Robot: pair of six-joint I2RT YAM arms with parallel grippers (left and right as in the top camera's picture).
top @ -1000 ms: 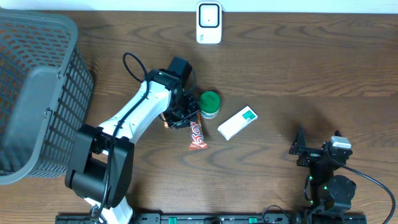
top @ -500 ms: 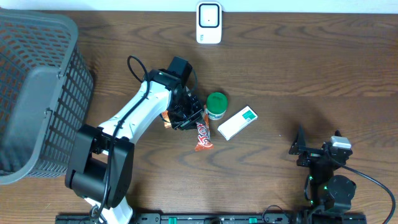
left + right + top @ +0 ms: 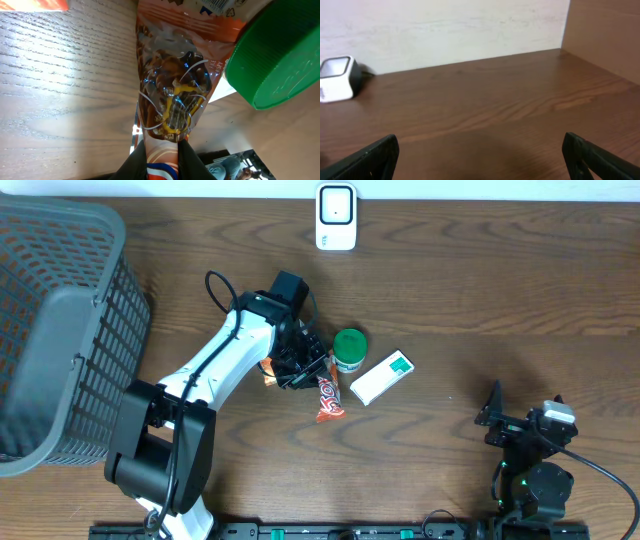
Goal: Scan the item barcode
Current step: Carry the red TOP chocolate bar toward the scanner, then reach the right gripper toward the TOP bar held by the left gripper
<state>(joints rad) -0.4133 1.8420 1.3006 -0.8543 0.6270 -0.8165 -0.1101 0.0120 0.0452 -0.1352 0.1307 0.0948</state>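
Brown wood desk point(image 3: 500, 290). Near edge, right side: right end effector point(image 3: 525, 396) released, jaws wide, bare desk ahead of it. Mid-desk: left end effector point(image 3: 305, 370) clenched on the middle of orange snack wrapper point(image 3: 328, 398). Green-lidded jar point(image 3: 347, 346) and white box point(image 3: 381, 377) sit just beside it. Grey basket point(image 3: 60, 330) crowds left edge. Far edge: white scanner point(image 3: 336, 216).

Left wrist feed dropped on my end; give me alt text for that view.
The left end effector is shut on the middle of an orange-brown snack wrapper, which stretches away over the wooden table. A green lid fills the upper right, by the wrapper's far end.
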